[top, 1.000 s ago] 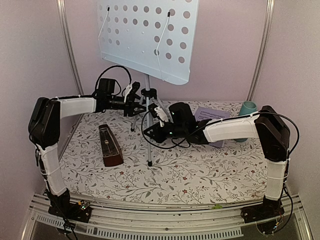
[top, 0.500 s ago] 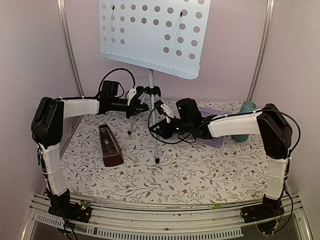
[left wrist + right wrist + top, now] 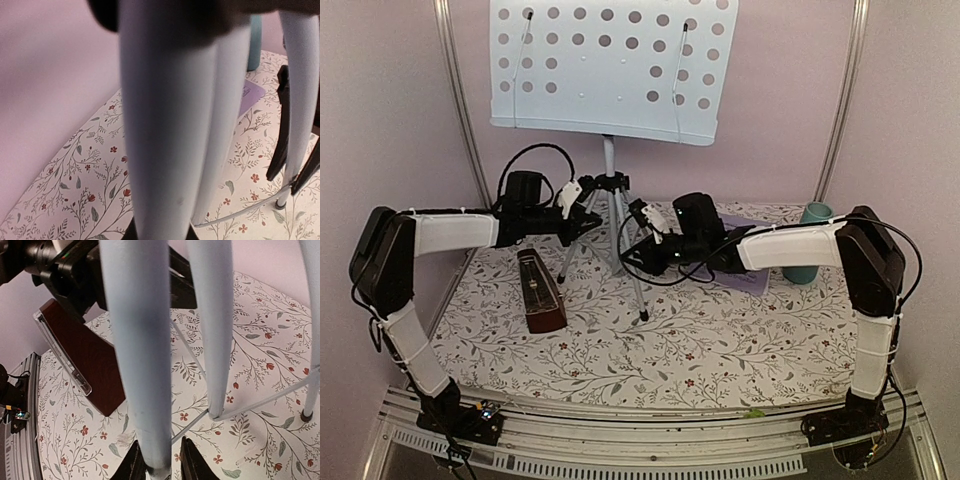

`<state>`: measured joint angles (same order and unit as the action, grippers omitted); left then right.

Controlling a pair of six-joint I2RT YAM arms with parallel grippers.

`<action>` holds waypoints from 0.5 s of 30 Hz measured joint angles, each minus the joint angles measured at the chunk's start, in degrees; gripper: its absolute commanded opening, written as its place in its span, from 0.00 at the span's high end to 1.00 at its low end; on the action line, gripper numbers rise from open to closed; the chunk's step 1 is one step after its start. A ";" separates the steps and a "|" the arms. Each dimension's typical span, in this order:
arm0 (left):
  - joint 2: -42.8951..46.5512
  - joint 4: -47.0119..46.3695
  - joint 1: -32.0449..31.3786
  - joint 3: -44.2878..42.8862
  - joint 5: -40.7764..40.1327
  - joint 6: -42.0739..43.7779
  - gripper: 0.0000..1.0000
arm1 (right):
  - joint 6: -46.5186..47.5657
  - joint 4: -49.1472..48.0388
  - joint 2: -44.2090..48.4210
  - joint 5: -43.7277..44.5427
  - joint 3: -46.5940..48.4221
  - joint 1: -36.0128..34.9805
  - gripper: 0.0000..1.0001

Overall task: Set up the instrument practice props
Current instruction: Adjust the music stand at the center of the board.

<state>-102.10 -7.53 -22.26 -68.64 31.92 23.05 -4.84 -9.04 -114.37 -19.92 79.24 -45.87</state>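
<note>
The pale-blue perforated music stand [image 3: 610,70] stands upright at the back on its spread silver tripod legs [image 3: 620,240]. My left gripper [image 3: 582,215] is shut on the left leg [image 3: 165,125], which fills the left wrist view between the jaws [image 3: 160,232]. My right gripper [image 3: 638,240] straddles the front leg [image 3: 137,340]; its jaws [image 3: 162,460] stand slightly open, with a gap on one side. The dark-red-brown metronome [image 3: 540,295] stands left of the tripod, also visible behind the leg [image 3: 82,355]. Lilac sheet-music pages [image 3: 745,240] lie under my right arm.
A teal cup [image 3: 812,245] stands at the back right by the wall. Pale walls with metal corner posts close in the flowered table [image 3: 720,340] on three sides. A thin wire brace [image 3: 240,407] links the tripod legs near the table.
The stand has swung from a tilt to upright and shifted left, its legs spread. My left gripper closed on a leg and drew left. My right jaws have loosened.
</note>
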 measured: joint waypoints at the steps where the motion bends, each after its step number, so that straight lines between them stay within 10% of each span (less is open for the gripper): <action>1: 0.90 -0.57 -0.11 1.16 -1.44 -0.98 1.00 | 0.20 0.31 0.00 0.61 0.15 0.17 0.73; 15: 5.88 -9.44 -4.04 10.43 -17.05 -10.58 1.00 | 1.97 4.17 -0.02 9.25 2.27 0.68 0.66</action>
<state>-96.23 -16.97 -26.30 -58.22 14.87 12.47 -2.87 -4.86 -114.39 -10.68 81.52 -45.19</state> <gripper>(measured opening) 0.118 0.321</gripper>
